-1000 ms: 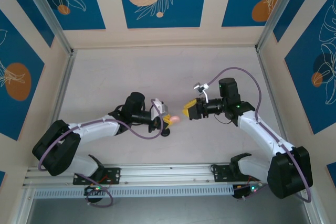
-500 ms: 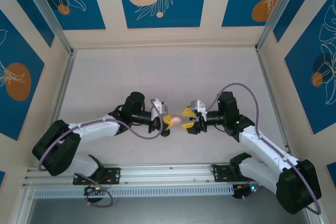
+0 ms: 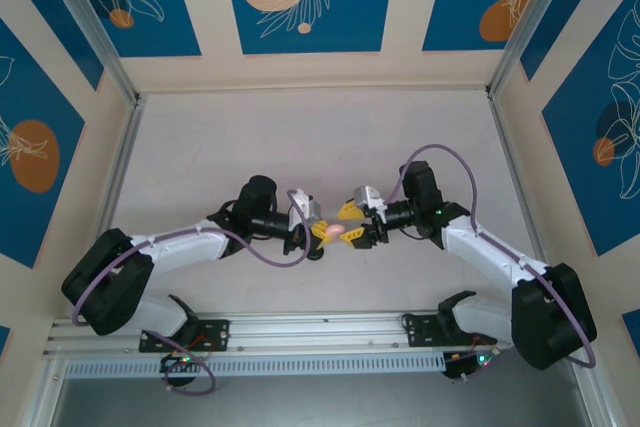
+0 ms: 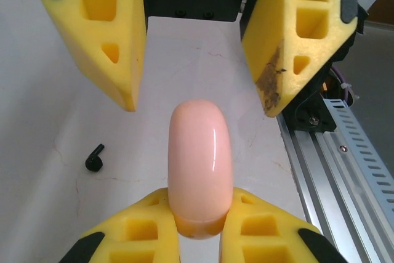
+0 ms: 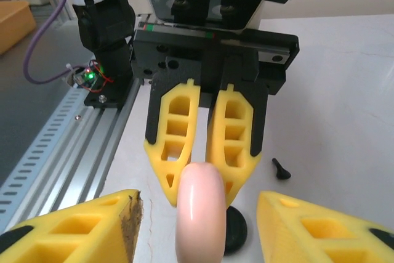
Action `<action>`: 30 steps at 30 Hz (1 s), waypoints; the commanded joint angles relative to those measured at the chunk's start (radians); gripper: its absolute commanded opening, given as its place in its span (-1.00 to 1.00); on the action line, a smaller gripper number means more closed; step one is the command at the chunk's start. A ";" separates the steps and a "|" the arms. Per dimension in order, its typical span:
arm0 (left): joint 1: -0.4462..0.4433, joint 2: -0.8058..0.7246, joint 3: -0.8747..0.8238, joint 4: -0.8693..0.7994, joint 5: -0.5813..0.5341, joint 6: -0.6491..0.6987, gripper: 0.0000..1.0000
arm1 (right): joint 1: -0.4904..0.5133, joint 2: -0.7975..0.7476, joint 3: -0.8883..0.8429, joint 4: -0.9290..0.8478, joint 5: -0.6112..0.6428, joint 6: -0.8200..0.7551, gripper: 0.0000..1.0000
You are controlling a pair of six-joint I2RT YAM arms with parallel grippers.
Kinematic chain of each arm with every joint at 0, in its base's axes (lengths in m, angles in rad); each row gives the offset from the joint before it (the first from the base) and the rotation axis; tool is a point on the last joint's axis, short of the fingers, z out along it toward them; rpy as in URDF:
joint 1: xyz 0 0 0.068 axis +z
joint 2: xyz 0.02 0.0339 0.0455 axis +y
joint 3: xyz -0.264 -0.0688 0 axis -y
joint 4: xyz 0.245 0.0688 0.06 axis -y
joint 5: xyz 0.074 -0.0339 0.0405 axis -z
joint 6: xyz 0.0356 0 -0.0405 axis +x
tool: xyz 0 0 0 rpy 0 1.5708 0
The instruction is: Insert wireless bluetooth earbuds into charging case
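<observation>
While clamped in the left claw (image 4: 200,223) above the middle of the bench: pink charging case (image 4: 200,158), probably slippery; right claw (image 5: 197,214) spread astride it; black earbud (image 4: 94,157) on bench, tiny, best pinched by stem.

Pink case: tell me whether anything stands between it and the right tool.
Nothing visible does. The pink case, pinched at one end by the left tool, points straight into the gap of the right tool, whose open jaws flank its free end with clear space on both sides.
</observation>
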 commanded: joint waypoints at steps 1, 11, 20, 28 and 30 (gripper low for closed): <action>-0.015 -0.008 0.027 0.009 0.041 0.013 -0.73 | 0.004 0.041 0.044 -0.088 -0.073 -0.060 0.00; -0.016 -0.023 0.025 0.007 0.031 0.014 -0.73 | 0.005 0.130 0.107 -0.186 -0.101 -0.105 -0.17; -0.016 -0.042 0.027 0.005 0.015 0.014 -0.72 | 0.012 0.152 0.142 -0.252 -0.077 -0.146 -0.47; -0.016 -0.042 0.038 -0.017 -0.011 0.027 -0.47 | 0.012 0.143 0.162 -0.317 -0.064 -0.190 -0.68; -0.016 -0.036 0.039 -0.017 -0.017 0.028 -0.28 | 0.007 0.138 0.163 -0.324 -0.050 -0.195 -0.69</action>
